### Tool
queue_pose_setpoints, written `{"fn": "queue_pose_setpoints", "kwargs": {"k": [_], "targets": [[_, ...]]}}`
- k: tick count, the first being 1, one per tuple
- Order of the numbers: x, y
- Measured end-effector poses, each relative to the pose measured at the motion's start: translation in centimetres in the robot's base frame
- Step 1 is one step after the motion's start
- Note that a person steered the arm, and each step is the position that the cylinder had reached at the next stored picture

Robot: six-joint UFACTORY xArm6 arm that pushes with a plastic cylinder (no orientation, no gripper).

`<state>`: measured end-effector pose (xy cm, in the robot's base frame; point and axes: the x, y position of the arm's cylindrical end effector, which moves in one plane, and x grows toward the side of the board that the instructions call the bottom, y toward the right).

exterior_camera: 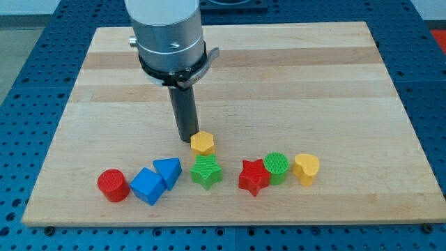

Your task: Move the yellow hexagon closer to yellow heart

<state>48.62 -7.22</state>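
The wooden board [230, 77] fills most of the view, a pale plank top lying on a blue perforated table [28, 42]. Above its far left half hangs the arm's grey cylindrical body [167, 31], and a straight dark rod [184, 111] drops from it to the board. There is no pincer on this arm to be apart or together: it ends only in my tip [187, 139], which stands on the wood just left of and slightly beyond the yellow hexagon [203, 143], touching it or all but touching it; the view does not settle which.

The blocks lie in a loose row along the near edge. Farthest left is the red cylinder [113, 185]. Right of it sits the blue cube-like block [148, 186], pressed against the blue triangular block [168, 171]. Next comes the green star [206, 171], directly nearer than the yellow hexagon and touching it or all but touching it. Further right the red star [254, 176] touches the green cylinder [276, 167], and the yellow heart [306, 169] stands just beside that cylinder at the row's right end.

The yellow hexagon sits right by the green star, a little farther from the near edge than the row, well apart from the yellow heart, with the green star, red star and green cylinder lying between and nearer.
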Motion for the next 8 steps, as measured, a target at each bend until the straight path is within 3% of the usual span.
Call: {"fn": "queue_pose_setpoints", "kwargs": {"k": [5,8], "targets": [[3.3,0.1],[2.7,9.5]]}}
